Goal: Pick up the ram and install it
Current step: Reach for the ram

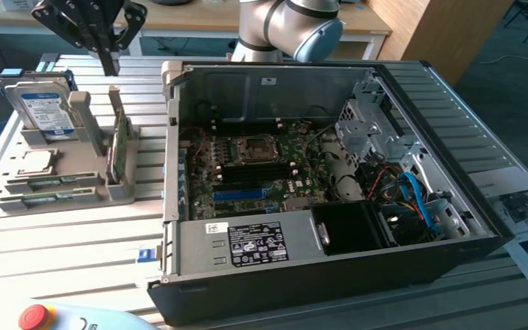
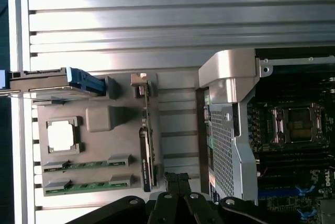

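Little of the task looks done: the pincer [image 1: 110,67], closed on nothing, hangs above the grey holder [image 1: 79,165] on the tabletop [image 1: 62,240], the ram [image 1: 51,182] lies untouched in that holder, and the open computer case [image 1: 301,275] stands beside it.

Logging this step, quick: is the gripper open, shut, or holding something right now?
Gripper: jaws shut, holding nothing; it hangs over the gray holder, where two ram sticks lie.

ram [image 1: 55,181] clear above, upright card [image 1: 119,144] beside
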